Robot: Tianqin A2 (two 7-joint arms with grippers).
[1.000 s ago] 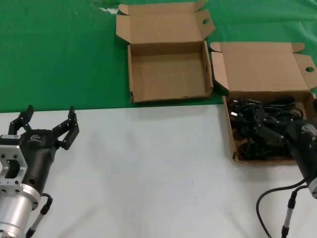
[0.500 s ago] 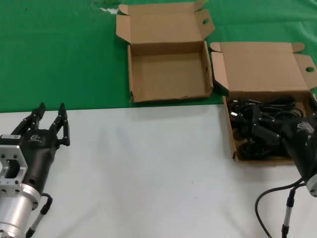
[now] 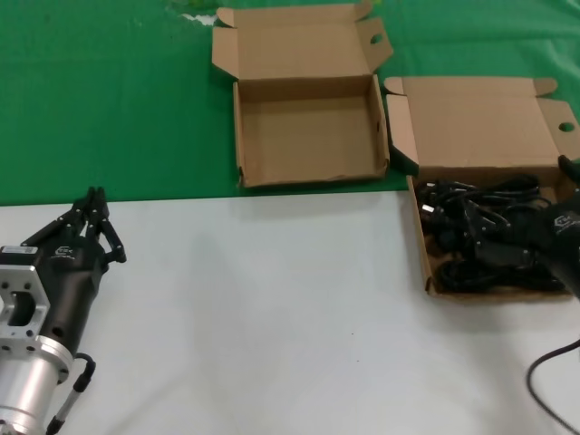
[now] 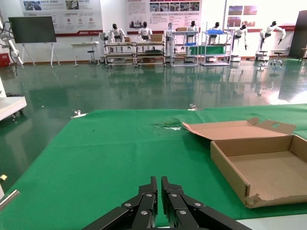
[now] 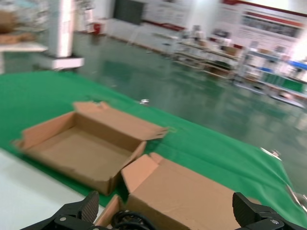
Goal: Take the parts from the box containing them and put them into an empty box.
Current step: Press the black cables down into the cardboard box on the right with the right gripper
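The box containing the parts (image 3: 423,254) lies at the right, lid (image 3: 480,122) folded back, with a tangle of black cable parts (image 3: 476,204) inside. My right gripper (image 3: 528,216) hovers over that tangle, open wide and holding nothing. In the right wrist view its fingertips (image 5: 90,205) stand far apart over the lid (image 5: 187,196), with cables (image 5: 125,221) just below. The empty box (image 3: 308,140) sits left of it on the green cloth, also in the left wrist view (image 4: 261,167). My left gripper (image 3: 93,207) is shut near the white table's left side, far from both boxes (image 4: 159,186).
The boxes lie where the green cloth (image 3: 109,100) meets the white tabletop (image 3: 272,308); the parts box sits mostly on the white. A black cable (image 3: 544,381) from my right arm trails at the lower right. White scraps (image 3: 195,14) lie at the cloth's far edge.
My left gripper has closed from wide open to shut. My right gripper has turned over the parts box, and its fingers are still spread wide.
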